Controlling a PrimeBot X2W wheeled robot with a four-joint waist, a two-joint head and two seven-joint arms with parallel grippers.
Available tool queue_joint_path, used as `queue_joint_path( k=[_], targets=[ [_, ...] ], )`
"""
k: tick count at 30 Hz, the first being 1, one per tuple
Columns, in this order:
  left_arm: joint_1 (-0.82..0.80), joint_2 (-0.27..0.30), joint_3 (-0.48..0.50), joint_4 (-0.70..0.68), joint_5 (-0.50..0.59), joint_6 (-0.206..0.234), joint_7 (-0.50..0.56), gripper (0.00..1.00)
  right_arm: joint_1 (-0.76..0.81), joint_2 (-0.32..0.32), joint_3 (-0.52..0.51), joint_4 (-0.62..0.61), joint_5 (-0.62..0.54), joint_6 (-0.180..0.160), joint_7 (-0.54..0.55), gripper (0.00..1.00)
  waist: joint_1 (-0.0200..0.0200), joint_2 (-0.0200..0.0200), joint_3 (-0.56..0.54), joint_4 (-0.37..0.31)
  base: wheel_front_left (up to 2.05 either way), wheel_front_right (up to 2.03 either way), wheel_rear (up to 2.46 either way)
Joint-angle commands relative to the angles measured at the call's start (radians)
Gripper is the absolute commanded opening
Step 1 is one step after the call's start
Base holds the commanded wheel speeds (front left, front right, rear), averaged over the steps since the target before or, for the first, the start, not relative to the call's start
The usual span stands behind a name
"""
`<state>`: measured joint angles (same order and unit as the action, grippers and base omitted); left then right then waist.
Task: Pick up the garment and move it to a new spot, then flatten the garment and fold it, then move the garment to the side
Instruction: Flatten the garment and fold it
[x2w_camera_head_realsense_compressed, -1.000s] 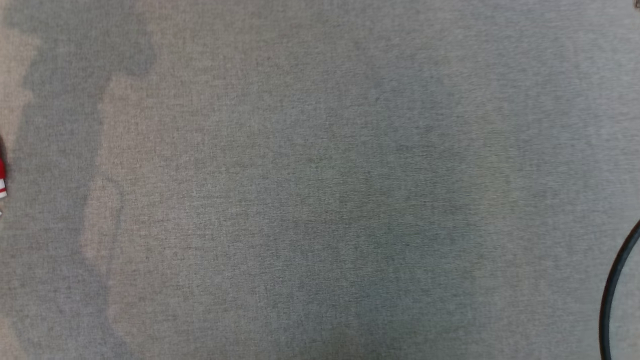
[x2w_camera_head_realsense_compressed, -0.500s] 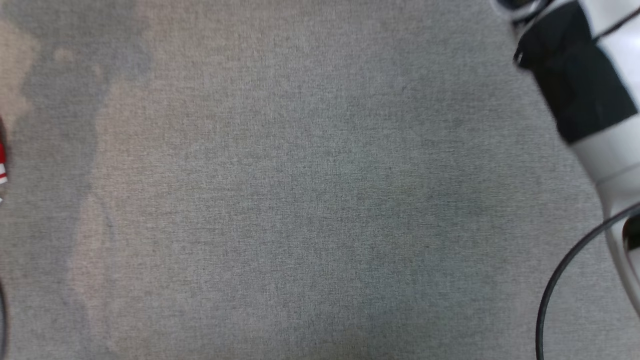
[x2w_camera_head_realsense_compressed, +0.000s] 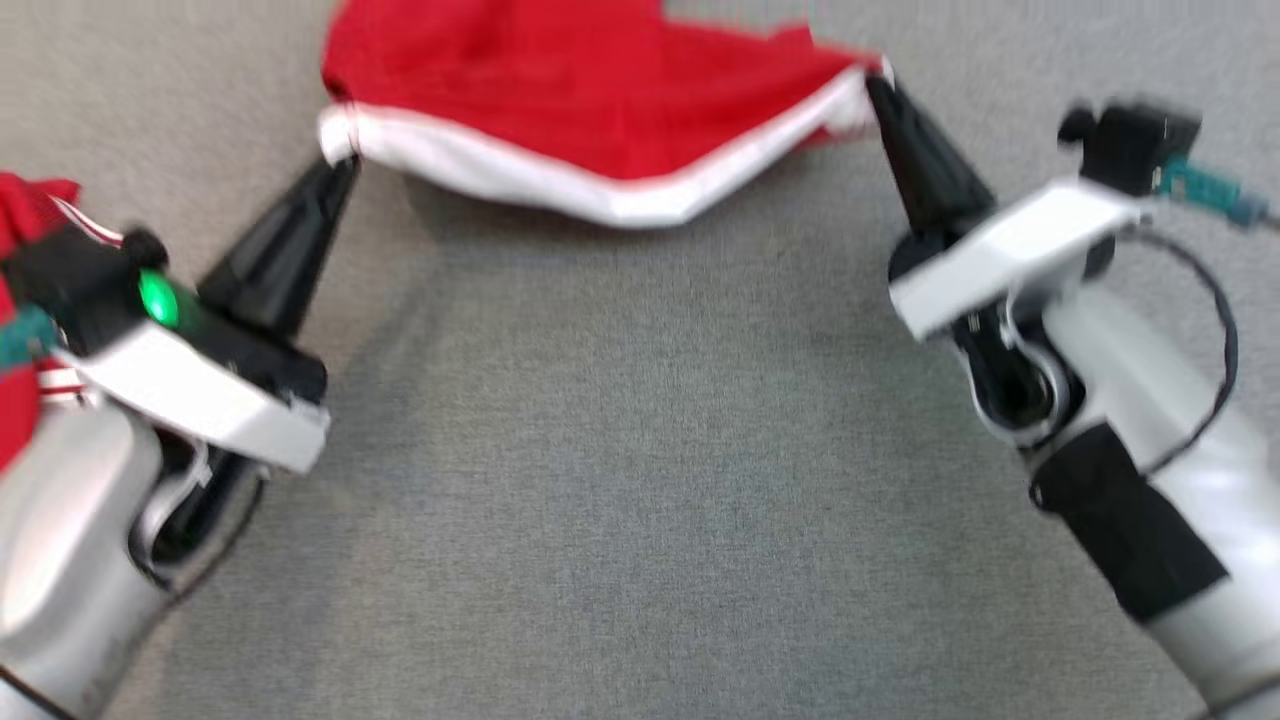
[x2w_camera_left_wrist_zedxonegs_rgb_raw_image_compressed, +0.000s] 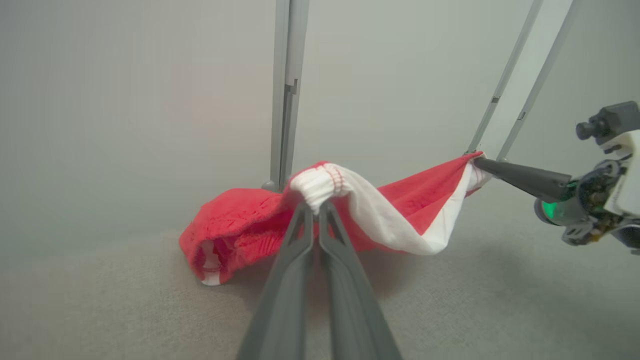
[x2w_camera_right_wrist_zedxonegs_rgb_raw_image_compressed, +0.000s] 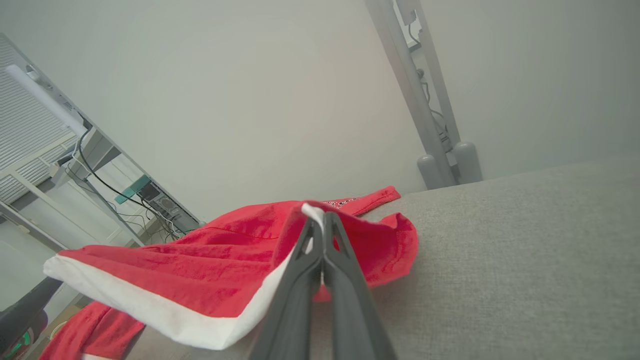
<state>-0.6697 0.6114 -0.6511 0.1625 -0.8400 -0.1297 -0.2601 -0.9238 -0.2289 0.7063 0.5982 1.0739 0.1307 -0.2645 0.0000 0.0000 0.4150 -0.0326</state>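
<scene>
Looking down from the head camera onto a grey, fabric-covered table (x2w_camera_head_realsense_compressed: 640, 480); the picture is slightly blurred.

At the far left edge, a scrap of red cloth (x2w_camera_head_realsense_compressed: 25, 205) with thin white stripes shows behind the left wrist. This is a separate garment from the one in the claws. The left arm rises from the lower left corner, silver and white, with a green light (x2w_camera_head_realsense_compressed: 155, 298) glowing on its wrist. The left claw (x2w_camera_head_realsense_compressed: 342, 170) points up and to the right, its two dark fingers pressed together on the left end of a white hem.

That hem belongs to the garment (x2w_camera_head_realsense_compressed: 590, 90), a red piece with a broad white band, at the top middle of the table. The band sags in a shallow curve between the two claws, lifted off the table and casting a shadow beneath. In the wrist views, the red body behind it rests on the surface, near grey metal poles at the table's far edge.

At the right end of the band, the right claw (x2w_camera_head_realsense_compressed: 878, 88) points up and to the left, its fingers likewise closed tight on the hem. The right arm runs down to the lower right corner, with a thin black cable (x2w_camera_head_realsense_compressed: 1228, 345) looping beside it.
</scene>
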Motion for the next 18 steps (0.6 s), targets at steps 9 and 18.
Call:
queue_joint_path(
  k=[9, 18],
  targets=[
    [0.284, -0.095, 0.061, -0.034, 0.066, -0.001, -0.005, 0.0, 0.303, -0.06, -0.027, -0.14, 0.03, 0.0, -0.002, 0.0, 0.0, 0.0, -0.195, 0.023, 0.0, 0.0, 0.0],
    [0.493, -0.182, 0.055, -0.002, 0.081, -0.001, -0.005, 0.0, 0.493, -0.135, -0.038, -0.215, 0.079, 0.0, 0.019, 0.0, 0.0, 0.0, -0.308, 0.017, 0.0, 0.0, 0.0]
  ],
)
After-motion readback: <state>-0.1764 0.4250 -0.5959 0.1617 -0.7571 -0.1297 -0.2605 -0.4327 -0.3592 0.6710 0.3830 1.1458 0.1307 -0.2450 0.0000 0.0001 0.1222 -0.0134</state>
